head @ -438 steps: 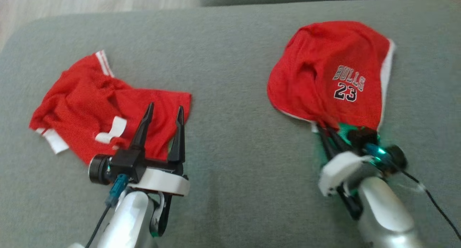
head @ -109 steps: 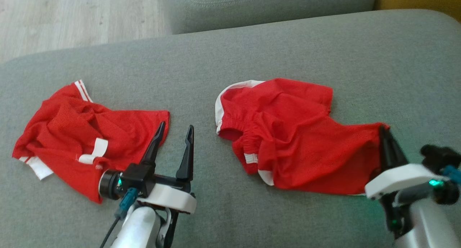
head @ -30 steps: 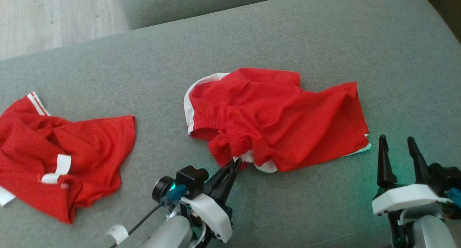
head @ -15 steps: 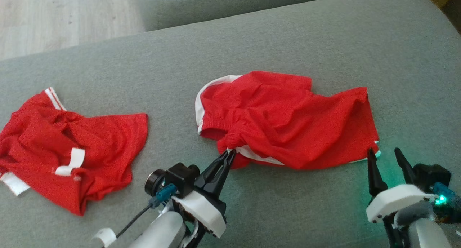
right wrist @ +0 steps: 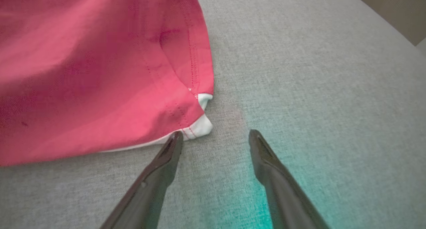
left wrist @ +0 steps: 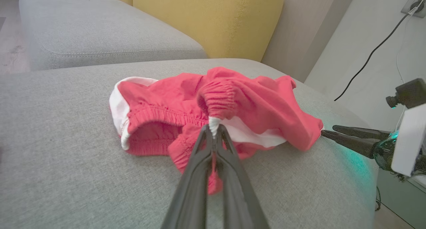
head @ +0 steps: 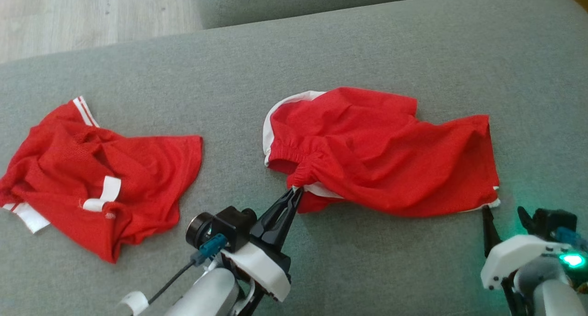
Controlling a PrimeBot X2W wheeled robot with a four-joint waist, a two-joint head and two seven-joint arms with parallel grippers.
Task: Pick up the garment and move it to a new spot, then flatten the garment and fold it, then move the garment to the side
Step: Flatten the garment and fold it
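We take this for a home living room: the left end effector [left wrist: 213, 128] sits over a grey woven-fabric sofa seat [left wrist: 66, 162], a yellow upholstered back cushion [left wrist: 206, 19] lies beyond it, and a pale wood-plank floor [head: 92, 17] and white wall socket [left wrist: 414, 1] lie farther off.

The left hand [head: 294, 194], earlier open near the second red garment [head: 101, 169], has closed on the white waistband edge of the shorts [head: 381, 155]. The right hand [right wrist: 216, 135] has released their hem, whose corner now lies just beyond one spread fingertip.
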